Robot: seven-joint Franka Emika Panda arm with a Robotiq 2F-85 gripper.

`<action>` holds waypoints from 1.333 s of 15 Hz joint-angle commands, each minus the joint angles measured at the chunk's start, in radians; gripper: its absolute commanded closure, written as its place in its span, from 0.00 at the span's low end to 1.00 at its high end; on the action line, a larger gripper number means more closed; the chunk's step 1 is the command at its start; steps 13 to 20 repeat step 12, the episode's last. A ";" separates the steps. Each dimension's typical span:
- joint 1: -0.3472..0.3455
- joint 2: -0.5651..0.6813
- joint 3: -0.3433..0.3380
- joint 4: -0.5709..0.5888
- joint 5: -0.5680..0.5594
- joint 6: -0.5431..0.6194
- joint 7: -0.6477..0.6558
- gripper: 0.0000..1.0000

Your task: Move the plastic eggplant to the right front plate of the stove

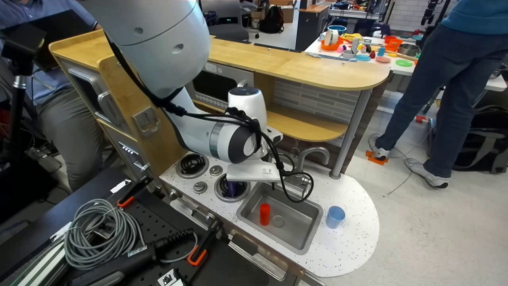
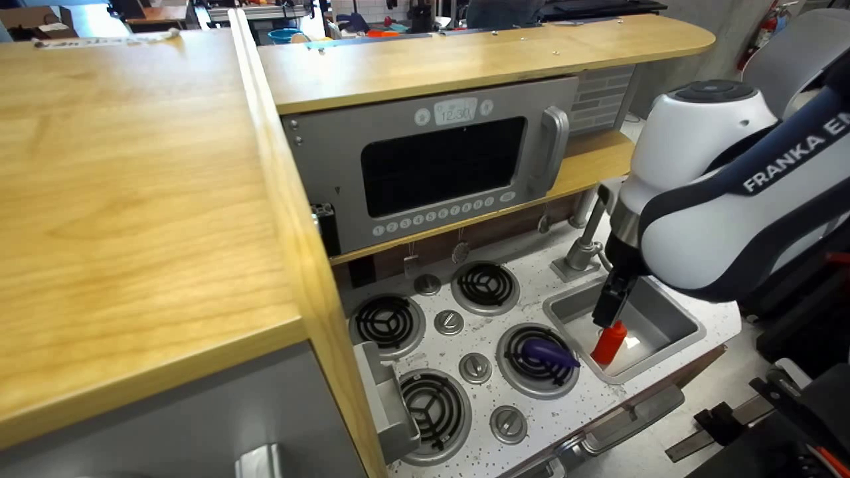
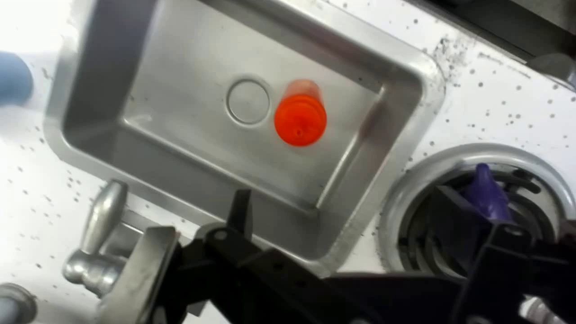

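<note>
The plastic eggplant (image 2: pixel 548 352) lies on its side across the black coils of the right front plate (image 2: pixel 521 372), below and right of centre in an exterior view. Its long axis runs there from left to right with a slight downward slant: the fat, rounded end sits left, near the middle of the coils, and the narrow end points to the lower right, reaching the pale ring. On my wrist view, at the right of the frame, the narrow tip points up and the body widens downward until one finger (image 3: pixel 452 220) of my gripper (image 3: pixel 343 198) covers the rest. In an exterior view my arm (image 1: pixel 198 133) blocks part of the eggplant, so I cannot tell its heading from there. The stove (image 2: pixel 478 337) bears three like plates (image 2: pixel 431 413), all further left in an exterior view. I have the gripper released, its two fingers spread wide across the lower part of the wrist view and, by an exterior view, apart from the eggplant. The sink (image 3: pixel 193 112) spans the wrist view's upper left and middle, with a red bottle (image 3: pixel 300 119) standing in it. Beyond it, on the right in an exterior view, a blue cup (image 1: pixel 335 217) sits on the speckled white counter (image 1: pixel 349 250)
</note>
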 commanded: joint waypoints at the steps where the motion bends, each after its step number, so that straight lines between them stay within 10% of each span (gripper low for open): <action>1: -0.048 -0.103 -0.007 -0.029 0.072 -0.105 0.052 0.00; 20: -0.125 -0.198 -0.035 -0.014 0.164 -0.221 0.070 0.00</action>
